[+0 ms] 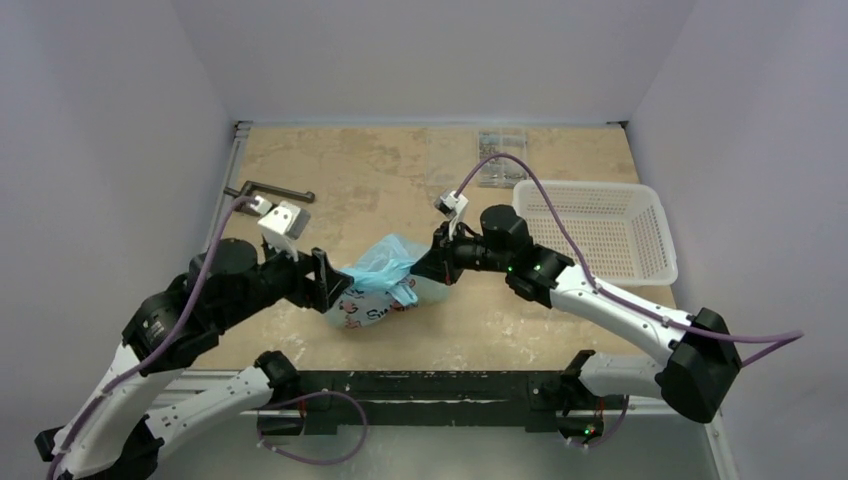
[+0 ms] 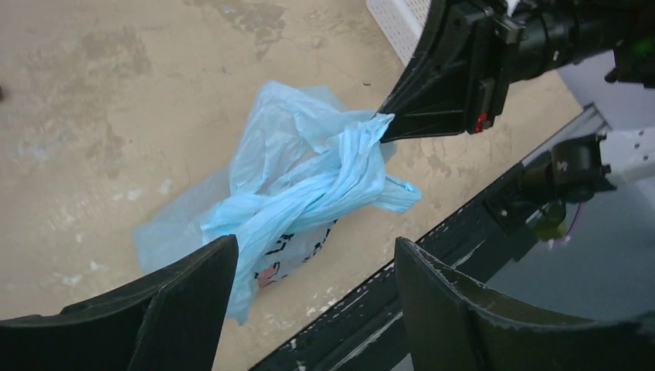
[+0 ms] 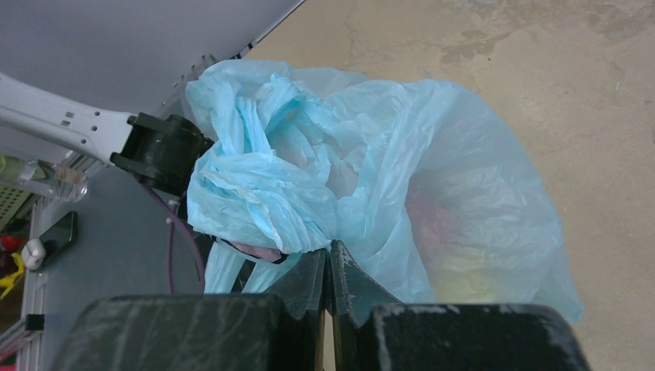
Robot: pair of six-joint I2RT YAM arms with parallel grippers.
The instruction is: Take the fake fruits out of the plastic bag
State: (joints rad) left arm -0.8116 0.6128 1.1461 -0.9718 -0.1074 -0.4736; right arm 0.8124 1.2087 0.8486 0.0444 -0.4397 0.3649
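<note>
Fake fruits (image 3: 448,232) are showing only as faint pink and yellow blurs inside the plastic bag (image 1: 385,285), which is lying mid-table (image 1: 400,170) between my grippers. Right gripper (image 1: 418,272) is pinching the twisted handle bunch. Left gripper (image 1: 338,288) is hanging spread wide beside the printed end. I'm reading this as the opening step. Next, left needs a bite on the film opposite, so the mouth pulls apart.

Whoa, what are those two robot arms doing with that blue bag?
They're working on getting the fake fruits out of the plastic bag. The right gripper is pinched shut on the bag's crinkly plastic, close to its twisted handles. The left gripper is open right beside the bag, not gripping anything. The fruits are inside, showing only as faint pink and yellow shapes through the plastic. None is out yet.
</note>
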